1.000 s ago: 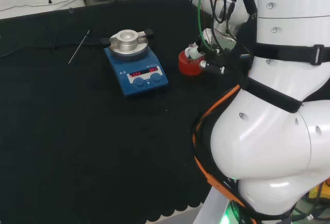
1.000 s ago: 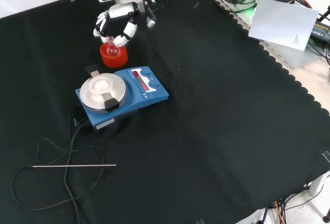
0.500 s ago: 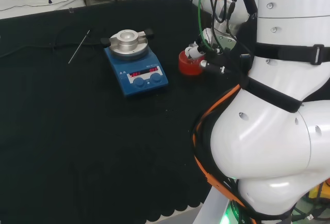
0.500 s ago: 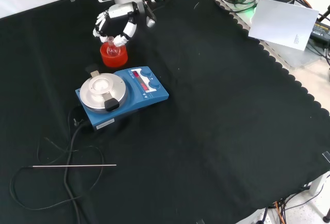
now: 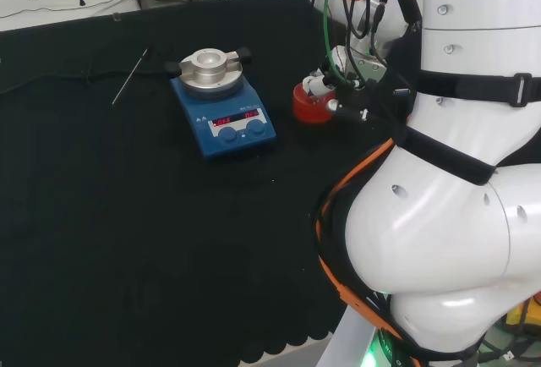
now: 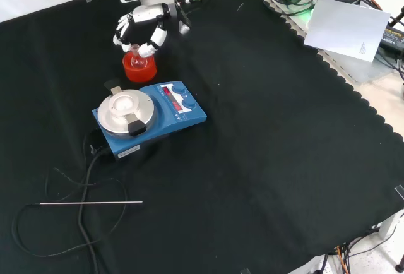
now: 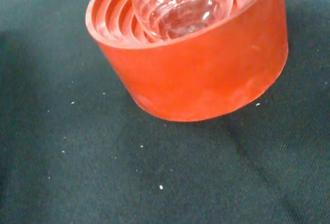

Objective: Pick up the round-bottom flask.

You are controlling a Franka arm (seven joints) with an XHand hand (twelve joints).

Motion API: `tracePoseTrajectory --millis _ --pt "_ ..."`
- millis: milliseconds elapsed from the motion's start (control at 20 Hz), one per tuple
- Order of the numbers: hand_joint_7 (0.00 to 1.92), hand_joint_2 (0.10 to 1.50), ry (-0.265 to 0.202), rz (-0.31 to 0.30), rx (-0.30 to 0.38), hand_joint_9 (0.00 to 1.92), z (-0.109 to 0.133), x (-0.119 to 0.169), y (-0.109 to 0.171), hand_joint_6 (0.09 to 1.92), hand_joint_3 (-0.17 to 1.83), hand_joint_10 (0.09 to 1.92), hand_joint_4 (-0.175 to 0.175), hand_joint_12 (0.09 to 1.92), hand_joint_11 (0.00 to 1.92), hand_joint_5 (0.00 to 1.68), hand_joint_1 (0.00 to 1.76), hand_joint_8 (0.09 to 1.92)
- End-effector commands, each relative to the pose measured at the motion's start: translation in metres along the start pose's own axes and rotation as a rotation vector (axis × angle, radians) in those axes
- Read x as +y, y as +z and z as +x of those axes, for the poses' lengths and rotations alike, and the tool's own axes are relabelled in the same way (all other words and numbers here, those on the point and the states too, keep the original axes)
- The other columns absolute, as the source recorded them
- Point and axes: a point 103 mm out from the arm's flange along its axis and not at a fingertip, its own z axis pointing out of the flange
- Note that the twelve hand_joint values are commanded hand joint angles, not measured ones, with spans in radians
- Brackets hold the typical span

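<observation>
Black cloth (image 6: 265, 135) covers most of the bench, scalloped along its near-right edge in the front view. Toward the cloth's far edge in that view sits a red ribbed stand (image 6: 139, 69), and the round-bottom flask (image 6: 136, 60) rests in it, clear glass with its neck pointing up. From the wrist view you can see the flask's bulb (image 7: 180, 2) nestled down in the stand's (image 7: 196, 64) rings.

The hand (image 6: 144, 26) is right over the flask, fingers curled down around the neck, with the fingertips (image 6: 146, 49) at the neck's top. Can't really tell if they're actually touching the glass. In the head view the hand (image 5: 325, 88) sits over the stand.

Just beside the stand, nearer the middle of the cloth, is a blue hotplate stirrer (image 6: 149, 118) with a round metal top. A thin metal rod (image 6: 91, 203) lies toward the near-left corner in the front view, crossing a black cable (image 6: 85, 179).
</observation>
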Motion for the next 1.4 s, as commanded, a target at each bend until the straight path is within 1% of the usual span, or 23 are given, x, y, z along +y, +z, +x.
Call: tracePoseTrajectory --millis 50,100,150,200,250,300,350,450,600,700,800,850,900,950,1000,1050,1150,1250,1400 --pt "0.47 0.8 0.001 -0.028 -0.006 0.6 0.001 0.0 0.0 0.67 0.61 0.61 -0.029 1.31 0.28 0.87 0.89 0.6" --pt "0.48 0.8 0.0 -0.037 -0.012 0.61 0.002 0.0 0.0 0.66 0.61 0.6 -0.026 1.31 0.3 0.9 0.9 0.6" --pt "0.5 0.86 -0.001 -0.041 -0.013 0.63 0.003 0.0 0.0 0.78 0.5 0.6 0.048 1.31 0.31 0.94 0.94 0.6" --pt "0.53 0.93 -0.001 -0.043 -0.016 0.65 0.004 0.0 0.0 0.89 0.37 0.59 0.106 1.31 0.34 0.96 0.98 0.6" --pt "0.55 0.98 -0.001 -0.044 -0.016 0.67 0.004 0.0 0.0 0.96 0.27 0.58 0.14 1.3 0.36 0.97 0.99 0.59" --pt "0.56 1.02 0.0 -0.043 -0.016 0.69 0.005 0.0 0.0 0.99 0.2 0.58 0.159 1.3 0.37 0.97 1.0 0.59" --pt "0.57 1.04 0.0 -0.045 -0.023 0.7 0.008 0.0 0.002 1.01 0.17 0.57 0.168 1.3 0.38 0.97 1.01 0.59" --pt "0.58 1.05 0.0 -0.046 -0.027 0.71 0.009 -0.001 0.002 1.03 0.14 0.57 0.174 1.29 0.39 0.97 1.01 0.58" --pt "0.58 1.06 -0.001 -0.046 -0.027 0.71 0.009 -0.001 0.002 1.04 0.13 0.56 0.175 1.29 0.4 0.97 1.01 0.58" --pt "0.58 1.06 -0.005 -0.036 -0.011 0.72 0.009 0.0 0.002 1.05 0.12 0.56 0.175 1.28 0.41 0.96 1.01 0.58" --pt "0.55 1.09 -0.008 -0.028 0.017 0.7 0.007 0.001 0.0 1.1 0.09 0.56 0.171 1.29 0.39 0.92 0.99 0.59" --pt "0.54 1.09 -0.011 -0.03 0.019 0.68 0.007 0.001 -0.001 1.03 0.07 0.57 0.096 1.29 0.37 0.88 0.95 0.59" --pt "0.52 1.07 -0.012 -0.03 0.019 0.67 0.007 0.002 -0.001 0.96 0.05 0.57 0.03 1.29 0.35 0.82 0.91 0.59" --pt "0.5 1.05 -0.014 -0.031 0.019 0.66 0.008 0.002 -0.001 0.9 0.04 0.57 -0.013 1.29 0.34 0.75 0.89 0.59" --pt "0.48 1.03 -0.017 -0.029 0.016 0.64 0.009 0.003 -0.001 0.85 0.03 0.57 -0.037 1.29 0.33 0.68 0.88 0.59" --pt "0.47 1.0 -0.02 -0.027 0.015 0.63 0.01 0.003 -0.001 0.81 0.01 0.57 -0.049 1.29 0.32 0.61 0.88 0.58" --pt "0.45 0.97 -0.027 -0.021 0.014 0.61 0.011 0.004 -0.001 0.74 0.0 0.58 -0.057 1.3 0.3 0.52 0.87 0.59" --pt "0.44 0.95 -0.036 -0.01 0.013 0.59 0.012 0.005 0.001 0.69 -0.02 0.59 -0.057 1.3 0.28 0.49 0.87 0.6" --pt "0.42 0.94 -0.041 -0.01 0.002 0.58 0.013 0.006 0.003 0.66 -0.02 0.6 -0.056 1.31 0.27 0.46 0.87 0.61"
